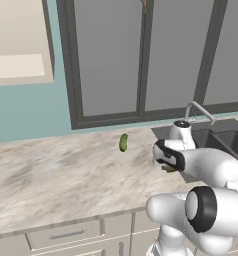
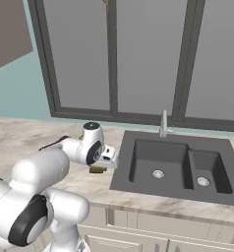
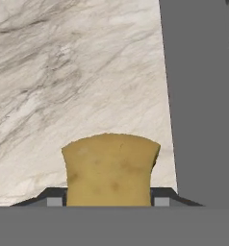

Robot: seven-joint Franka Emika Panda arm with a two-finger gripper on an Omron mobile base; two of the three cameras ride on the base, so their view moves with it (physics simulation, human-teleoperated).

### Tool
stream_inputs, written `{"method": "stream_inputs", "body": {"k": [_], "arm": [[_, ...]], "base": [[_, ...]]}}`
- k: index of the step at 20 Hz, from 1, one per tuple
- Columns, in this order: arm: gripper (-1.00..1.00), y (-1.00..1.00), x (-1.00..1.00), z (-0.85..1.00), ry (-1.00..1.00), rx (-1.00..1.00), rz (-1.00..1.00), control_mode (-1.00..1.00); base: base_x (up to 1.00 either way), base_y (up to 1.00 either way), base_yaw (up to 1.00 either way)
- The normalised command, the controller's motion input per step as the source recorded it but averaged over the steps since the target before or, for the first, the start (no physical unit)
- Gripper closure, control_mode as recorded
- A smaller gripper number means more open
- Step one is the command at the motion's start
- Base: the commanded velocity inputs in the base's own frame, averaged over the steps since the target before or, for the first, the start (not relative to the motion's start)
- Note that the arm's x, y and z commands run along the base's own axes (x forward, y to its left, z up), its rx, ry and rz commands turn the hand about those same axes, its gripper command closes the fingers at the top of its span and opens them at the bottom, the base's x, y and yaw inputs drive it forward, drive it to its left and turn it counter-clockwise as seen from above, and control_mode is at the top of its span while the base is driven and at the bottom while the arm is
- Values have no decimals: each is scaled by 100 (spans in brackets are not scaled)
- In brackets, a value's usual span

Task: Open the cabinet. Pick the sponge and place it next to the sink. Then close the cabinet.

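The yellow-tan sponge (image 3: 110,168) sits between the two dark finger tips of my gripper (image 3: 109,201), which is shut on it. The held sponge (image 2: 97,170) hangs just over the marble counter (image 3: 63,72), a little left of the sink's flat dark rim (image 3: 198,96). From the left base view the gripper (image 1: 168,167) and a sliver of sponge (image 1: 169,169) show in front of the sink (image 1: 226,142). The beige cabinet (image 1: 21,40) is at the upper left; how its door stands I cannot tell.
A small green pickle-like thing (image 1: 123,142) lies on the counter near the window. A grey faucet (image 2: 163,123) rises behind the double basin (image 2: 158,162). Low beige drawers (image 1: 66,235) run under the counter's front edge.
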Motion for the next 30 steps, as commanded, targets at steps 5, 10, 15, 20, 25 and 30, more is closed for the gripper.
{"method": "stream_inputs", "body": {"k": [5,10,15,20,25,30], "arm": [[100,0,2,-15,5,0,0,-100],[100,1,1,-20,0,0,0,-100],[100,0,3,-15,-3,2,0,-100],[100,0,2,-3,-4,0,0,-100],[-100,0,0,0,0,0,0,-100],[-100,0,0,0,0,0,0,-100]], "base": [[0,0,0],[0,0,0],[0,0,0],[0,0,0],[0,0,0],[0,0,0]]}}
